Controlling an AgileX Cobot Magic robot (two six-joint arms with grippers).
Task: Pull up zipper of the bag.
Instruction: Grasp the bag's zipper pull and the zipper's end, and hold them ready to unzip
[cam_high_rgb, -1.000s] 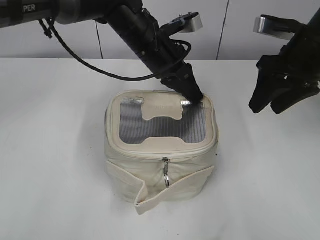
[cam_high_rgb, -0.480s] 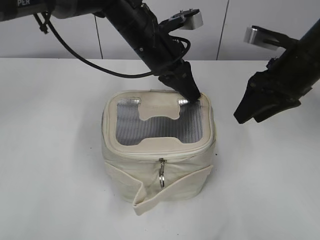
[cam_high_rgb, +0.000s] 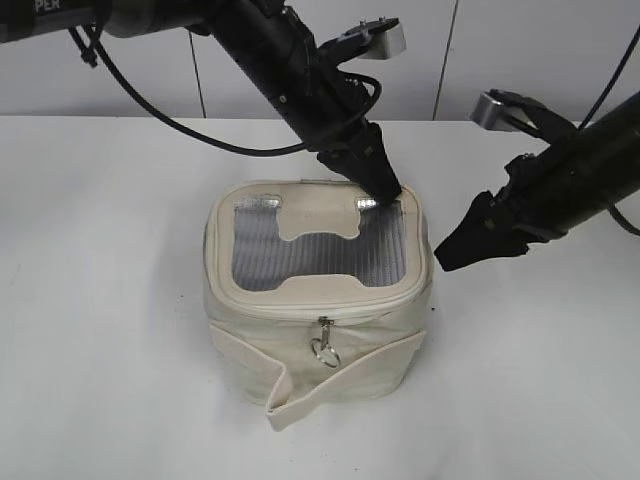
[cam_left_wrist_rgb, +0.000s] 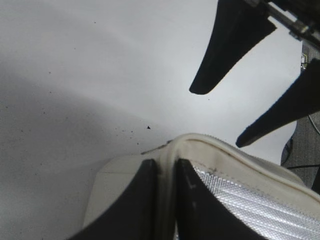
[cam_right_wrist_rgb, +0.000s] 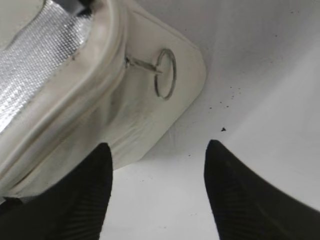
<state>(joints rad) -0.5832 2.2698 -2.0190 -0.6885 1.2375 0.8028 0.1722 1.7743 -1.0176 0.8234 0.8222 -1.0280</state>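
The cream-white bag (cam_high_rgb: 340, 355) stands on the white table, its grey mesh top (cam_high_rgb: 310, 250) facing up. The zipper (cam_high_rgb: 330, 309) runs round the top rim, and a silver pull with a ring (cam_high_rgb: 324, 347) hangs at the front. My left gripper (cam_high_rgb: 384, 193) is shut on the bag's far right top rim; the left wrist view shows the rim (cam_left_wrist_rgb: 167, 165) pinched between its fingers. My right gripper (cam_high_rgb: 447, 258) is open, just right of the bag and apart from it. In the right wrist view (cam_right_wrist_rgb: 157, 150) its fingers frame the table below the ring pull (cam_right_wrist_rgb: 164, 73).
The white table (cam_high_rgb: 110, 300) stretches round the bag on all sides. A loose cream strap (cam_high_rgb: 300, 392) wraps the bag's lower front. A pale wall (cam_high_rgb: 500, 60) stands behind the table. A black cable (cam_high_rgb: 180, 130) hangs from the left arm.
My right gripper has come down and to the left, close to the bag's right side. The front ring pull has swung a little. The left gripper keeps its hold on the rim.
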